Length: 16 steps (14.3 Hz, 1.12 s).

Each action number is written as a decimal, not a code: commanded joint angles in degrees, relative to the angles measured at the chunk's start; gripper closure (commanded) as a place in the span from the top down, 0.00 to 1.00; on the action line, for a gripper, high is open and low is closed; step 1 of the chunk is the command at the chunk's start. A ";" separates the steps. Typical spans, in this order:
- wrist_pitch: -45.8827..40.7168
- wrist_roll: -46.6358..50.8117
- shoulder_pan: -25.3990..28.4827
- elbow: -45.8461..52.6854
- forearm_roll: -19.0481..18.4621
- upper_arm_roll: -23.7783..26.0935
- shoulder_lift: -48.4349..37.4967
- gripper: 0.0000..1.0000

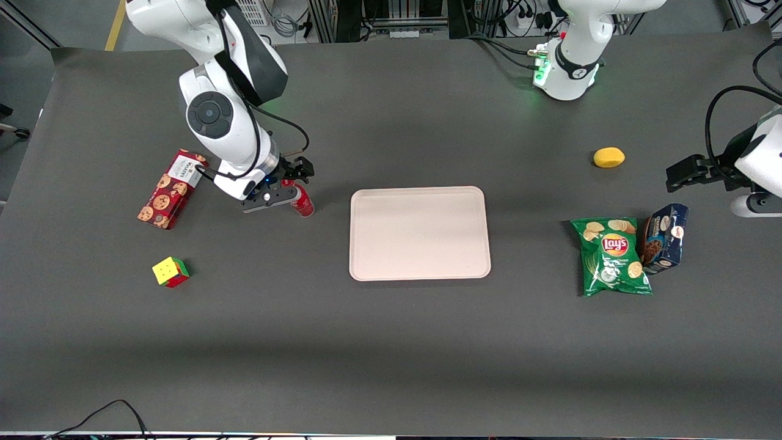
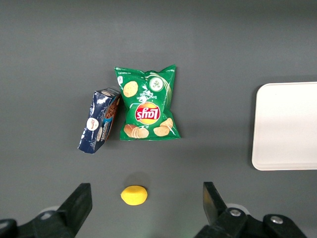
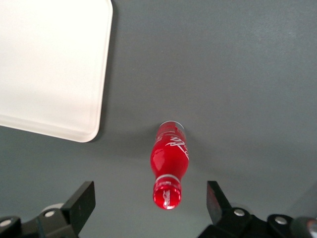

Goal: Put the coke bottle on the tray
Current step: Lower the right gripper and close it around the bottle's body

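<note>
Now one coke bottle [image 3: 169, 163] upright beside one tray [image 1: 419, 233]; hand [image 3: 151, 203] spread wide above bottle.

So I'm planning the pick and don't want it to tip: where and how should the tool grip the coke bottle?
Best guess: come straight down from above and close on the neck just under the cap. The coke bottle stands upright on the table, apart from the tray, its narrow neck uppermost. The tool hangs open above it, one finger on each side.
</note>
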 commanded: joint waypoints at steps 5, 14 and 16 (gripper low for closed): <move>12.16 0.46 -0.11 -11.07 0.29 0.40 -2.95 1.00; 13.31 0.46 -0.47 -12.58 -1.20 1.28 -2.42 1.00; 14.10 0.54 -0.47 -12.49 -1.21 1.28 -2.07 1.00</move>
